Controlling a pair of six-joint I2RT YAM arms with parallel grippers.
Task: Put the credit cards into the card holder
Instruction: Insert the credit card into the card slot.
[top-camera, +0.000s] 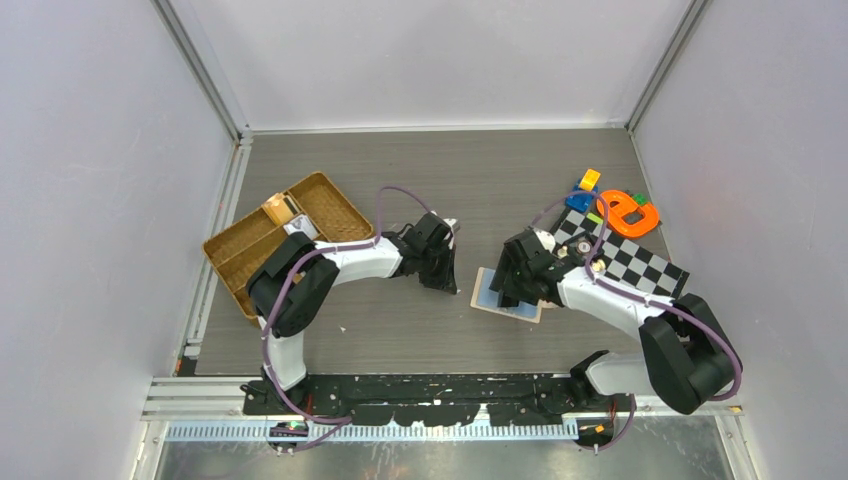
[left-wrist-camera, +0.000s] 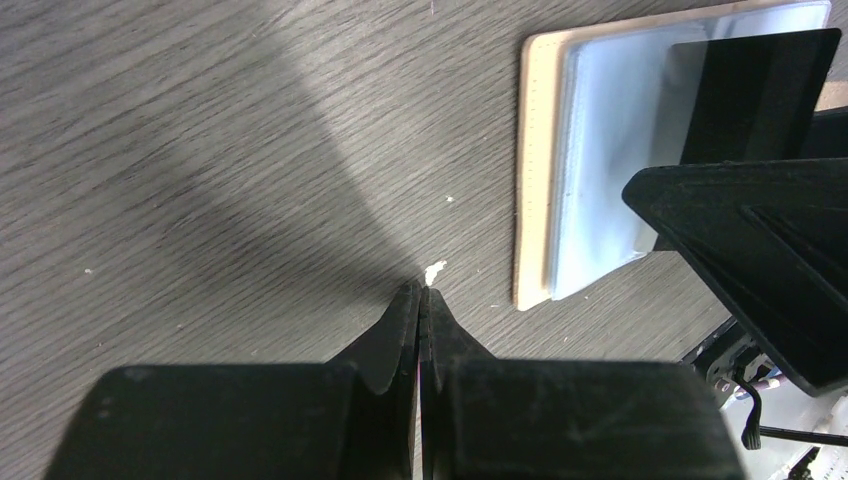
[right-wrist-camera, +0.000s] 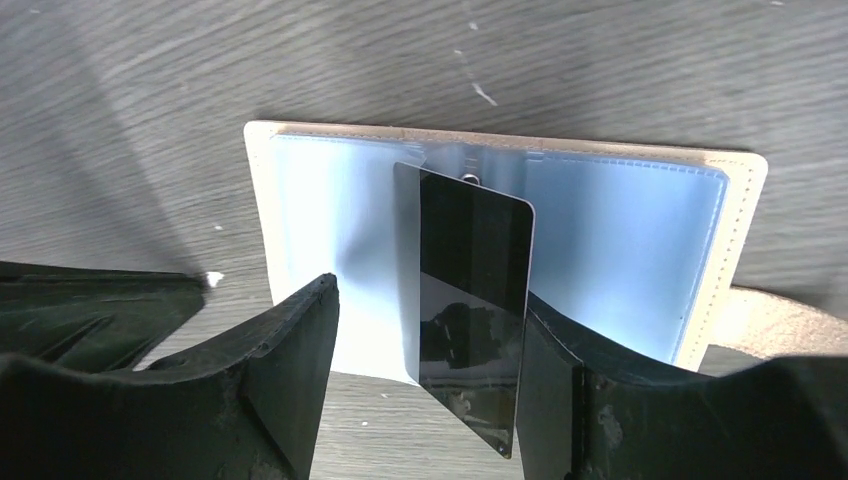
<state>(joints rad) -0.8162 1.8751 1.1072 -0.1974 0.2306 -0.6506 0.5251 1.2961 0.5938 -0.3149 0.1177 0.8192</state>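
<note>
My right gripper (right-wrist-camera: 428, 293) gapes wide around the dark card (right-wrist-camera: 470, 260) — gripping nothing; left gripper (left-wrist-camera: 421, 292) pinched shut, empty. Best nudge it flat into the wallet (right-wrist-camera: 620, 230) pocket — gently.

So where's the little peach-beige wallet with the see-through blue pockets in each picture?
Top external: the open peach-beige card holder lies right of centre on the table, partly under the black right gripper.
Left wrist: upper right corner.
Right wrist: across the middle.
Shared landmark: that right gripper, above the holder in all three views.
</note>
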